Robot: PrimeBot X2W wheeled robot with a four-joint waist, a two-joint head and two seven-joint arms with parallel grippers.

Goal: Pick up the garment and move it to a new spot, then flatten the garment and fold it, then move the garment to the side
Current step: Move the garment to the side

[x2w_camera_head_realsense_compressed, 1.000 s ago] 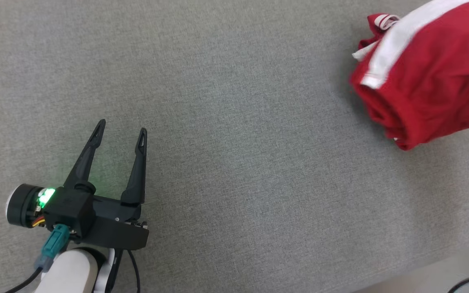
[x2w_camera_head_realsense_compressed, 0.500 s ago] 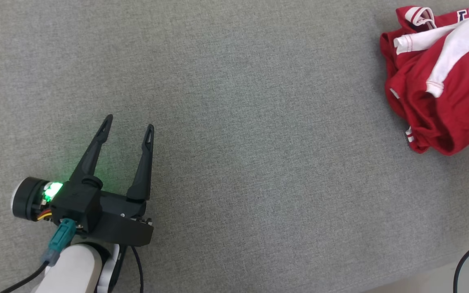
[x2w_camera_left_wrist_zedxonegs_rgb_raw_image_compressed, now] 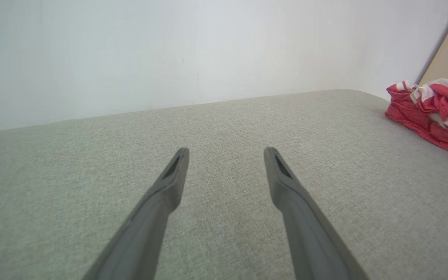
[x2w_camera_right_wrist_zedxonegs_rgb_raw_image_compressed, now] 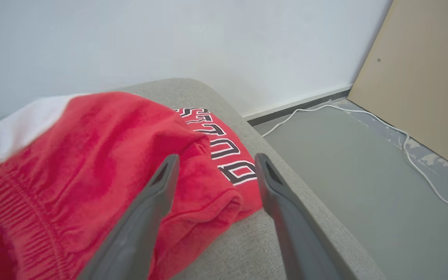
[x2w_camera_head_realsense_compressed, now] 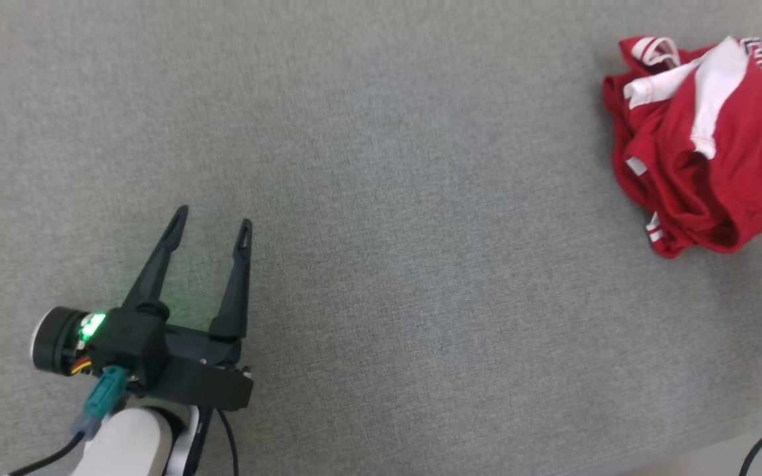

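Red garment (x2w_camera_head_realsense_compressed: 718,172) crumpled, lying on grey cushion (x2w_camera_head_realsense_compressed: 381,165)

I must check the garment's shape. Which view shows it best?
Head view: nearly the whole crumpled garment. Left wrist view shows it far off, cut at the edge; right wrist view, one close part.

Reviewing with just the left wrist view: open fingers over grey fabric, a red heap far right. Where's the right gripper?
Observer: The right gripper is right at the garment, at the end nearest the cushion edge.
Operator: Is it gripping the cloth?
Observer: No. Its fingers stand wide apart, with no cloth pinched between them.
Operator: Any print on the cloth?
Observer: Yes, black-and-white lettering on the flap seen between the fingers.
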